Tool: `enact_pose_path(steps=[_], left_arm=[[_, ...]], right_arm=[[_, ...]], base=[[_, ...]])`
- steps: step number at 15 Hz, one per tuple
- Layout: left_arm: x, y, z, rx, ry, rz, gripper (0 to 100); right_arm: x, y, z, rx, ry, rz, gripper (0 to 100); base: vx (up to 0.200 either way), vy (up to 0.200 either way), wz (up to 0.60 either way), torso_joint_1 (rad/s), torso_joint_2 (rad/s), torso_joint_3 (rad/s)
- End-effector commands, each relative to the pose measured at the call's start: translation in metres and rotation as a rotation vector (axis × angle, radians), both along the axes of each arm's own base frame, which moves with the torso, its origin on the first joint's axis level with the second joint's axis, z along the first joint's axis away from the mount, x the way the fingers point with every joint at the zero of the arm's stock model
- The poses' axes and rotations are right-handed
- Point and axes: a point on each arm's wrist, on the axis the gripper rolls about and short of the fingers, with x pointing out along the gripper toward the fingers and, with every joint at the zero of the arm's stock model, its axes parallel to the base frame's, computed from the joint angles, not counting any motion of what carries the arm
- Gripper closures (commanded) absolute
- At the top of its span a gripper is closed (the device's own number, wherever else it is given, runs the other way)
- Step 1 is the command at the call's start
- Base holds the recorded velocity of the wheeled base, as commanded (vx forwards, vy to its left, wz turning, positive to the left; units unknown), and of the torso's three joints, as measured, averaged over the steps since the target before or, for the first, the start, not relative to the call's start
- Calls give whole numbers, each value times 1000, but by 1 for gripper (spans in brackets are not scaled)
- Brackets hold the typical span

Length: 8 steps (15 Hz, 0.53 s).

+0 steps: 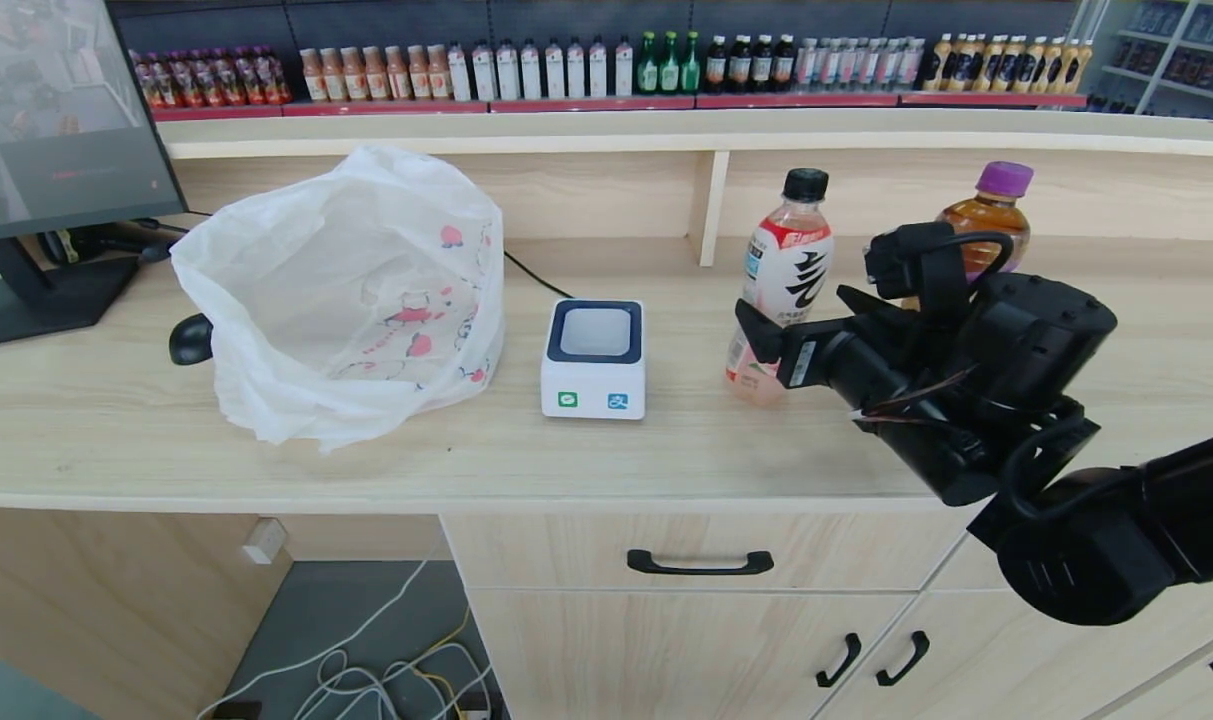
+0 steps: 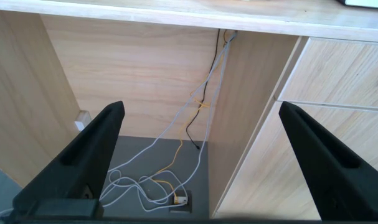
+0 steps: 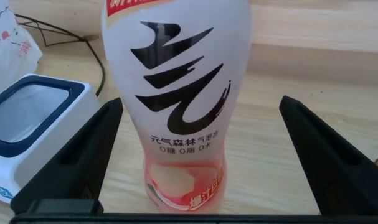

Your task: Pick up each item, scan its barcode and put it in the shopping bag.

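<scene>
Head view first: the shopping bag (image 1: 351, 290) sits open on the counter (image 1: 116, 420), with the scanner (image 1: 594, 358) just beside it at its 3 o'clock. The pink bottle (image 1: 781, 285) stands upright at the scanner's 3 o'clock, and the brown bottle (image 1: 988, 225) with the purple cap is upright at roughly the pink one's 2 o'clock, further back. My right gripper (image 1: 794, 308) is level with the pink bottle's lower half, but from up here I can't tell if it's touching.

Left wrist view: my left gripper (image 2: 201, 109) is down below the counter edge, jaws spread wide with nothing in them. It faces loose cables (image 2: 176, 168) on the floor, next to the drawer fronts (image 2: 338, 74).

Right wrist view settles what the head view couldn't. My right gripper (image 3: 201, 106) has its jaws wide apart with the pink bottle (image 3: 179, 93) standing between them. There's a gap on both sides, so no grip. The scanner (image 3: 33, 118) sits near the bottle, and a corner of the shopping bag (image 3: 8, 37) shows beyond it.
</scene>
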Motion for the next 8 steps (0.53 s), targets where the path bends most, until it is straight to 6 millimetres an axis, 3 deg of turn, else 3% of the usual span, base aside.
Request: enact_pose_path(steps=[1,8], left_arm=[[0,0,0,0,-1,0,0],[0,0,0,0,-1,0,0]], right_arm=[[5,3,-1,1,-3,1,0],[19,8,-4,4,-10,-9,0]], base=[[0,0,0,0,0,0],[0,0,0,0,0,0]])
